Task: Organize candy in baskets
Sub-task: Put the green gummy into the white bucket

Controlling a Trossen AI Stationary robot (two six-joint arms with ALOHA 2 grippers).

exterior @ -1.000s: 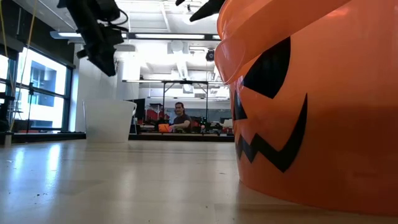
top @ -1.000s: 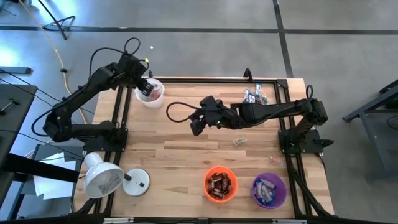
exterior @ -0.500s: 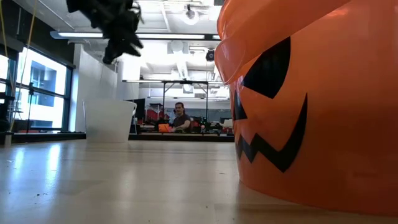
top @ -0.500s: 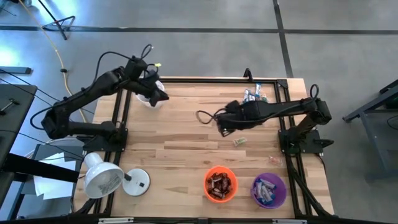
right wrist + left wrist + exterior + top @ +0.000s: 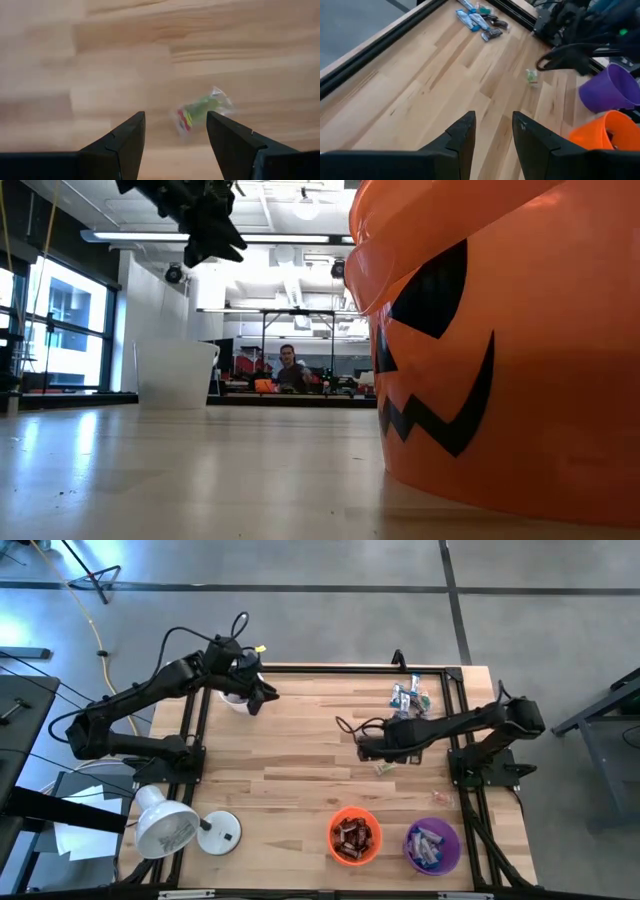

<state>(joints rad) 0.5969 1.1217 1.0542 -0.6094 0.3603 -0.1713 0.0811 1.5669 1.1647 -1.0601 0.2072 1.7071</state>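
A lone candy (image 5: 202, 111) in a green-and-pink wrapper lies flat on the wood; in the high view this candy (image 5: 385, 768) is just nearside of my right gripper (image 5: 364, 746). That gripper (image 5: 175, 145) hovers open over it and touches nothing. My left gripper (image 5: 258, 692) is open and empty beside the white basket (image 5: 233, 698), which my arm partly hides. Seen from its wrist, the left gripper (image 5: 493, 132) points across the table. A pile of blue-and-white candies (image 5: 410, 695) lies near the far right corner. Brown candies fill the orange basket (image 5: 355, 837), bluish ones the purple basket (image 5: 432, 845).
A white dome lamp (image 5: 170, 825) on a round base stands at the near left corner. Black frame rails (image 5: 195, 730) run along the table's edges. In the low view the orange basket (image 5: 500, 330) fills the right side. A person (image 5: 290, 370) sits far behind the table.
My right gripper has drawn back from the table's middle toward the right and near side, ending by the lone candy. My left gripper has moved off the white basket, toward the table's right, and turned to point across the table.
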